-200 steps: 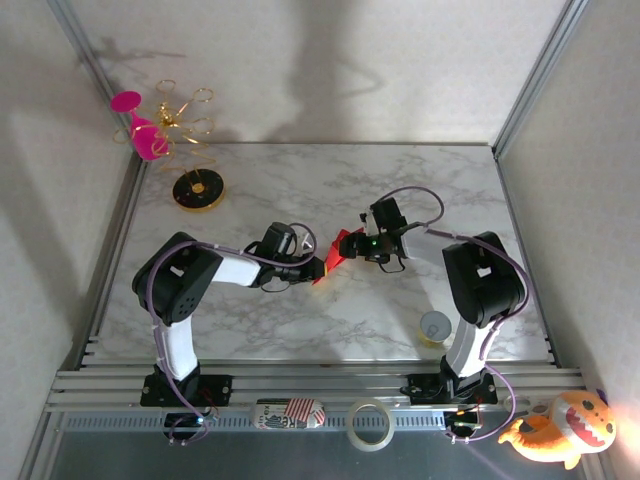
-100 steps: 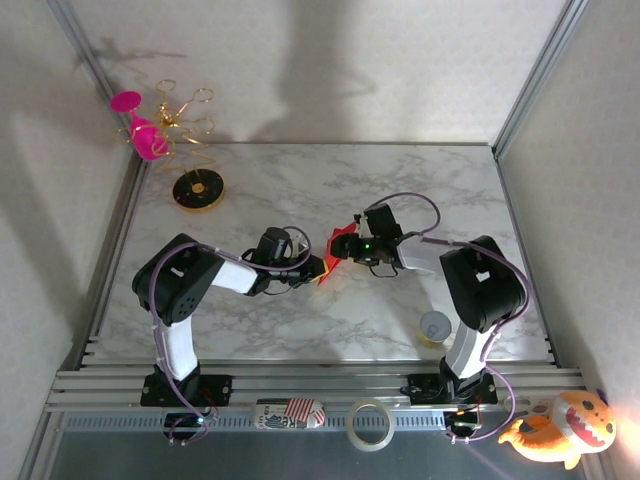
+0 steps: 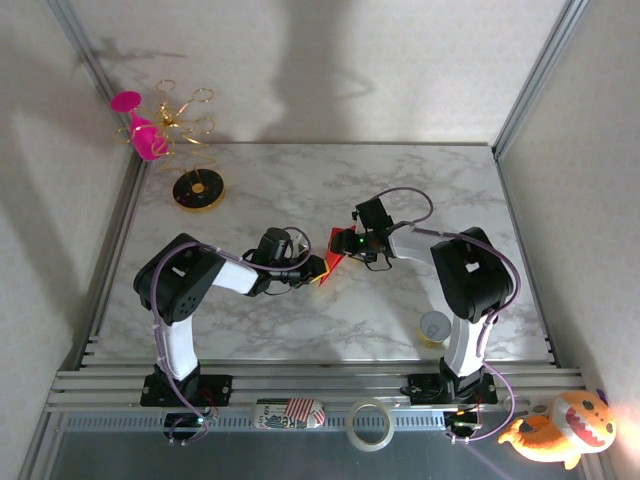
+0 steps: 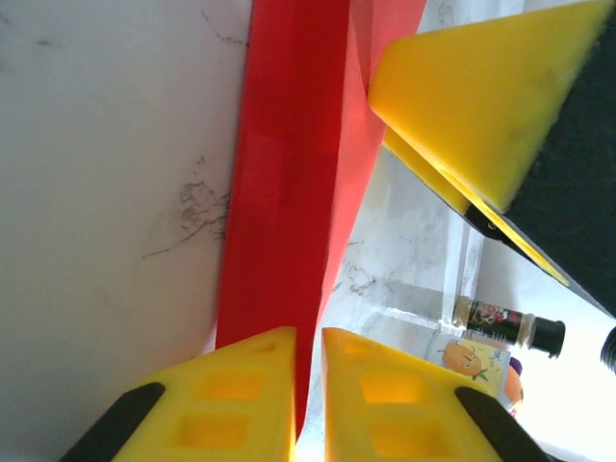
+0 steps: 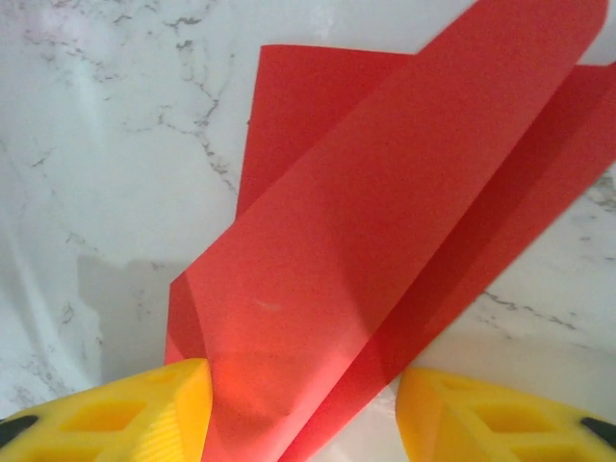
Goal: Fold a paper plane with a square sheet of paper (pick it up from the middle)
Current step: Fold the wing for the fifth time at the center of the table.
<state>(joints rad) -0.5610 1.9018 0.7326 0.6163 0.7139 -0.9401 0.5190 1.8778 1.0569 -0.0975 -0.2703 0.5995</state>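
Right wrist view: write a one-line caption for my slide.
Folded red paper sits between the spread yellow fingers of the right hand, over the marble table.

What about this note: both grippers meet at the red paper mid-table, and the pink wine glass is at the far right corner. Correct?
No. The top external view shows the pink wine glass at the far left corner, by the gold rack. The rest stands: the left gripper and right gripper meet at the red paper mid-table.
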